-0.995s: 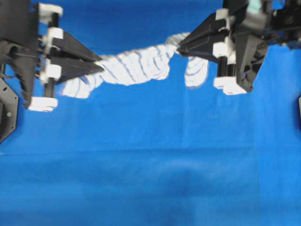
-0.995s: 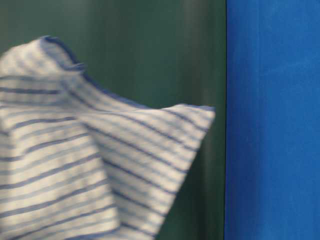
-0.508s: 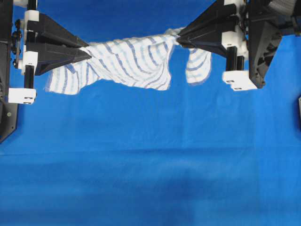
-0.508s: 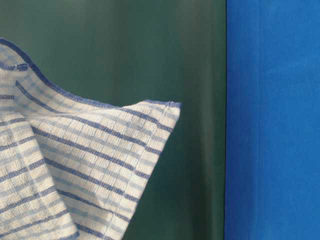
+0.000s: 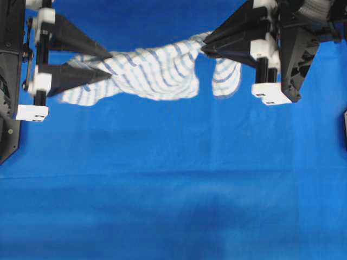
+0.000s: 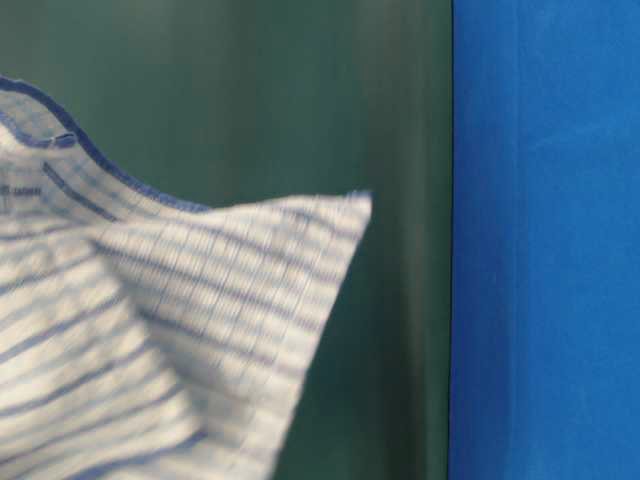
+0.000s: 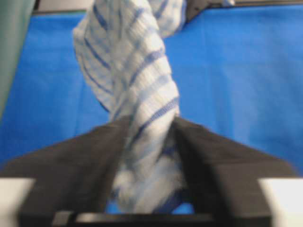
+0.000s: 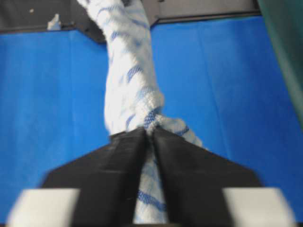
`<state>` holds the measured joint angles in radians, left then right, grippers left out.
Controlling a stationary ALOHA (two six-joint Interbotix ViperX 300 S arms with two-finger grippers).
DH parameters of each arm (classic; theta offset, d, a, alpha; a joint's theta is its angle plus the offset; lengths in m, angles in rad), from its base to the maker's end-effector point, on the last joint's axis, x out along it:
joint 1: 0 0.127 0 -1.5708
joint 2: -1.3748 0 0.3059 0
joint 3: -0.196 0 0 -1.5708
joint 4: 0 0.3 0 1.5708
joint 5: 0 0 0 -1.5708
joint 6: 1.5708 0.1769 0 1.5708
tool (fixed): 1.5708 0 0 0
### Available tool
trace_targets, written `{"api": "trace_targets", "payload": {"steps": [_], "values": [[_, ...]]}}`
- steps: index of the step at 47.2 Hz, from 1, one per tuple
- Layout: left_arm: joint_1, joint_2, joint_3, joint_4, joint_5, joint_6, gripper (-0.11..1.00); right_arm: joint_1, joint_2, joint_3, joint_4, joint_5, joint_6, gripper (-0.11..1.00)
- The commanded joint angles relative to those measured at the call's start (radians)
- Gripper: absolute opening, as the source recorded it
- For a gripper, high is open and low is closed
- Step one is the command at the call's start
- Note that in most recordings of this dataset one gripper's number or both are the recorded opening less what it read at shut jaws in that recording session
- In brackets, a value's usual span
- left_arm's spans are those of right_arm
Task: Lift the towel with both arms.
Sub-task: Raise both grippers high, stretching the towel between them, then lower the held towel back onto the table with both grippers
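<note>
One towel [image 5: 154,73], white with thin blue and grey stripes, is seen strung in the air between two black arms above the blue surface [image 5: 173,195]. In the overhead view the left end effector [image 5: 110,66] is found at the towel's left end, with its two pointed fingers [image 5: 76,38] apart and the cloth bunched in the gap between them; in the left wrist view the same end effector [image 7: 151,137] is shown with the towel [image 7: 137,90] filling that gap and touching both inner faces, so the cloth appears to be gripped there, though the blur leaves the firmness of the hold unclear. The right end effector [image 5: 205,47] is seen at the towel's right end, with its two fingers pressed nearly together. In the right wrist view that end effector [image 8: 149,135] is shown pinching a thin fold of the towel [image 8: 128,80], and a short tail of cloth is left hanging past the fingers. Between the two holds the towel is twisted into a loose rope, and one flap is draped down near each end. In the table-level view only one corner of the towel [image 6: 150,330] is caught, hanging against a dark green backdrop [image 6: 300,90] beside a blue panel [image 6: 545,240]. Two white blocks [image 5: 32,112] are visible on the left arm's lower finger and two on the right.
</note>
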<state>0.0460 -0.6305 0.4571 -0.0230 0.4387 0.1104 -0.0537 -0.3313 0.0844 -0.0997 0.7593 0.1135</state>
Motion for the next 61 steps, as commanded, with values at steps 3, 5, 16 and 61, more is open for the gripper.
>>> {"api": "trace_targets", "payload": {"steps": [3, 5, 16, 61], "values": [[0.002, -0.017, -0.018, 0.0, -0.017, 0.0, 0.61, -0.002, -0.008, -0.012, -0.008, -0.008, 0.0, 0.44], [0.002, -0.021, -0.015, 0.0, -0.017, 0.0, 0.73, 0.0, -0.009, -0.009, -0.009, -0.008, 0.0, 0.57], [0.002, -0.026, 0.008, 0.0, -0.017, -0.002, 0.89, -0.002, -0.006, 0.008, -0.011, -0.009, 0.003, 0.64], [-0.078, 0.411, 0.423, -0.006, -0.479, -0.02, 0.9, 0.044, 0.167, 0.578, -0.003, -0.506, 0.115, 0.64]]}}
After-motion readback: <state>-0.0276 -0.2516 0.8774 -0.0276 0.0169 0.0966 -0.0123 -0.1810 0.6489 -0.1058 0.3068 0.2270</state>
